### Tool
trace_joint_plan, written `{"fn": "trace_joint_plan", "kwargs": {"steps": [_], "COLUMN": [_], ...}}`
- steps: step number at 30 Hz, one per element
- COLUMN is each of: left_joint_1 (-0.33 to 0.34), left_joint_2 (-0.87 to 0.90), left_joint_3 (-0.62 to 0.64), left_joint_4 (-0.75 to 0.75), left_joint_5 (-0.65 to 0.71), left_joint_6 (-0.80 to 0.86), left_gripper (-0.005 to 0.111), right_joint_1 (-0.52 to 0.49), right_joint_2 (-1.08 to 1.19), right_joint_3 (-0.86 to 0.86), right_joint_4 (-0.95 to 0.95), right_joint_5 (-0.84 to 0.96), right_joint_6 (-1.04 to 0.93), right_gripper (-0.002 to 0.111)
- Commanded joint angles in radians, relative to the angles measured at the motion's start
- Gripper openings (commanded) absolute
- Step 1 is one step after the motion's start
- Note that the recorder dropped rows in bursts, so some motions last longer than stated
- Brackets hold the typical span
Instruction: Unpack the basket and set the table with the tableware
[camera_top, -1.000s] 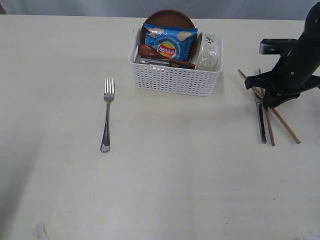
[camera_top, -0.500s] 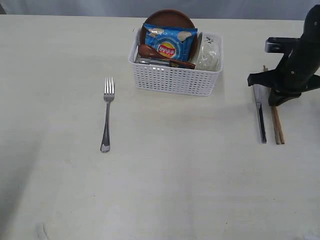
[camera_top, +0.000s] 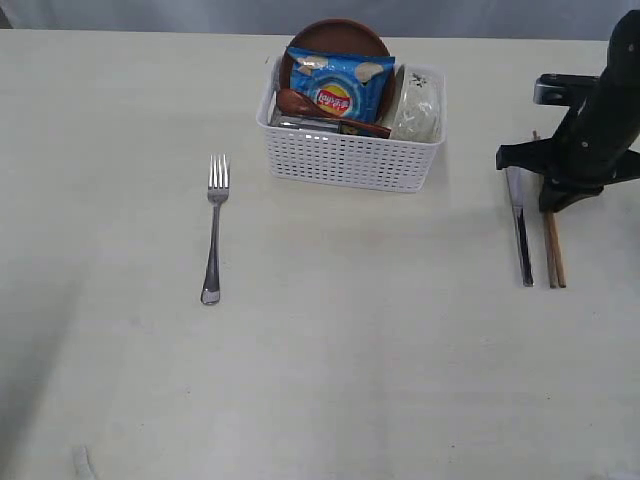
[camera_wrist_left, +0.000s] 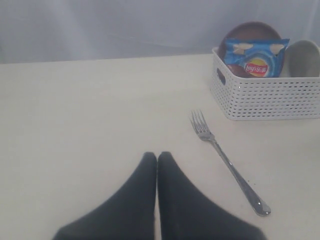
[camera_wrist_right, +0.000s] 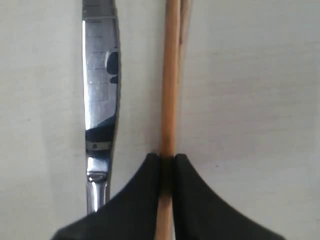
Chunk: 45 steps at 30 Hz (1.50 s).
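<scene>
On the right of the table (camera_top: 350, 380), my right gripper (camera_top: 556, 203) (camera_wrist_right: 167, 159) is shut on the wooden chopsticks (camera_top: 553, 250) (camera_wrist_right: 170, 75). They lie together, parallel to the steel knife (camera_top: 521, 235) (camera_wrist_right: 100, 75) beside them. The steel fork (camera_top: 213, 225) (camera_wrist_left: 225, 160) lies left of the white basket (camera_top: 350, 160) (camera_wrist_left: 265, 95). The basket holds a brown plate (camera_top: 335, 33), a wooden spoon (camera_top: 300, 104), a cream bowl (camera_top: 415, 105) and a steel cup (camera_top: 300, 123). My left gripper (camera_wrist_left: 157, 156) is shut on nothing, hovering over bare tabletop short of the fork.
A blue chip packet (camera_top: 340, 85) (camera_wrist_left: 255, 57) leans against the plate inside the basket. A grey backdrop runs along the table's far edge.
The chopsticks, crossed and splayed a second ago, now lie side by side parallel to the knife. My right gripper's jaws have closed on them.
</scene>
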Motion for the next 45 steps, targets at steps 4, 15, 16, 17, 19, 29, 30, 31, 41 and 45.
{"fn": "trace_joint_plan", "kwargs": {"steps": [4,15,16,17,19,29,30,31,41,45], "left_joint_1": [-0.006,-0.006,-0.006,-0.006,-0.006,-0.006,-0.006,-0.006,-0.006,-0.006], "left_joint_2": [-0.003,-0.003,-0.003,-0.003,-0.003,-0.003,-0.003,-0.003,-0.003,-0.003], "left_joint_3": [0.003,0.003,0.003,0.003,0.003,0.003,0.003,0.003,0.003,0.003], "left_joint_4": [0.0,0.0,0.0,0.0,0.0,0.0,0.0,0.0,0.0,0.0], "left_joint_5": [-0.002,-0.002,-0.002,-0.002,-0.002,-0.002,-0.002,-0.002,-0.002,-0.002], "left_joint_6": [0.001,0.001,0.001,0.001,0.001,0.001,0.001,0.001,0.001,0.001], "left_gripper": [0.0,0.0,0.0,0.0,0.0,0.0,0.0,0.0,0.0,0.0], "right_joint_1": [0.001,0.041,0.057,0.072,0.096,0.104,0.104,0.104,0.104,0.104], "right_joint_2": [-0.035,-0.077,-0.075,-0.075,-0.07,-0.062,-0.057,-0.048,0.035,0.064], "right_joint_3": [-0.05,-0.035,-0.029,-0.024,-0.018,-0.012,-0.01,-0.011,-0.008,-0.008], "right_joint_4": [0.032,0.225,0.222,0.217,0.195,0.072,0.07,0.07,0.066,0.064], "right_joint_5": [0.044,0.101,0.099,0.092,0.08,0.097,0.1,0.1,0.096,0.085], "right_joint_6": [-0.007,-0.134,-0.134,-0.134,-0.124,-0.022,-0.022,-0.022,-0.022,-0.026], "right_gripper": [0.042,0.042,0.042,0.042,0.042,0.042,0.042,0.042,0.042,0.042]}}
